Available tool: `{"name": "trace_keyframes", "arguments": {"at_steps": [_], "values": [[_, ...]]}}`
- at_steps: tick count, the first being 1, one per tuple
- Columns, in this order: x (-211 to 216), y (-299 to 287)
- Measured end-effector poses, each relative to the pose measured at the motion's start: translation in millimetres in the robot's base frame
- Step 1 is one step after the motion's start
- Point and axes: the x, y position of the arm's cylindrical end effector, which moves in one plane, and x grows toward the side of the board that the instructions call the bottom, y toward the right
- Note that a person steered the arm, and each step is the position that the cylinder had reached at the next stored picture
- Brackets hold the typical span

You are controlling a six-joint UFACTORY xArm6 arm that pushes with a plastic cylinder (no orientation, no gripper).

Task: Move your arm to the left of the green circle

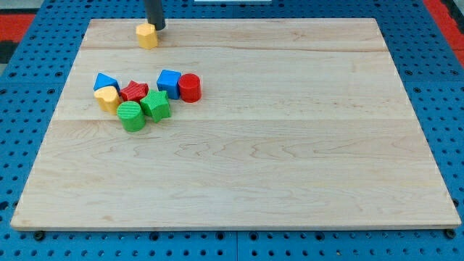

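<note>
The green circle (pixel 131 116) lies on the wooden board (pixel 290 145) at the left, at the bottom of a cluster of blocks. My tip (pixel 156 28) is near the view's top, touching the right side of a yellow hexagon block (pixel 147 35). The tip is well above the green circle in the view and slightly to its right. A green star-like block (pixel 156 106) touches the circle's right side.
The cluster also holds a blue triangle (pixel 106 81), a yellow heart (pixel 107 97), a red star (pixel 134 91), a blue cube (pixel 170 83) and a red cylinder (pixel 190 88). A blue pegboard (pixel 43 65) surrounds the board.
</note>
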Motion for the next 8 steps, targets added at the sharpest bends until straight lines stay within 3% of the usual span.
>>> {"name": "trace_keyframes", "arguments": {"at_steps": [1, 2, 4, 6, 7, 8], "values": [[0.0, -19.5], [-3.4, 24.9], [-4.8, 59.1], [21.9, 132.8], [76.2, 91.7], [84.4, 20.0]]}}
